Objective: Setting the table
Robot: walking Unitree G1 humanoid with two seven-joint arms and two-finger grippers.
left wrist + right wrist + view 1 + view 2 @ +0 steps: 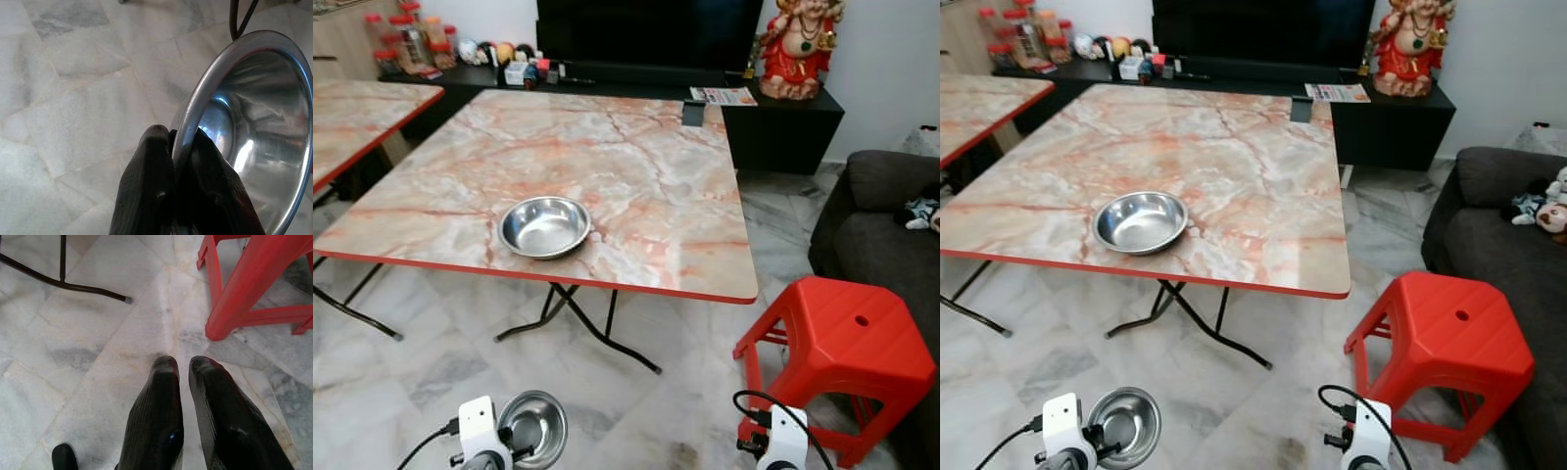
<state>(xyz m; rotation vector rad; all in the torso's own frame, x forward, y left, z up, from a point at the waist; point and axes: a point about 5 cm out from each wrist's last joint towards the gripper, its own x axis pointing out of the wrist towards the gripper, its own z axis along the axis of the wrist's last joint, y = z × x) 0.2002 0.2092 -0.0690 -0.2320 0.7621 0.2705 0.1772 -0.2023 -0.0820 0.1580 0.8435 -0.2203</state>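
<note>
A steel bowl (pixel 544 226) sits on the marble-patterned folding table (pixel 636 166), near its front edge. A second steel bowl (pixel 535 427) hangs low over the floor in front of the table, and my left gripper (pixel 178 142) is shut on its rim, one finger on each side. My right gripper (pixel 183 366) hangs low on the right over the floor, beside the red stool (pixel 842 343); its fingers are nearly together with nothing between them.
A second marble table (pixel 357 113) stands at the left. Behind are a dark TV cabinet (pixel 773 117) with jars, small items and a red figurine (pixel 800 44). A dark sofa (pixel 886 220) is on the right. Black table legs (pixel 597 328) cross the marble floor.
</note>
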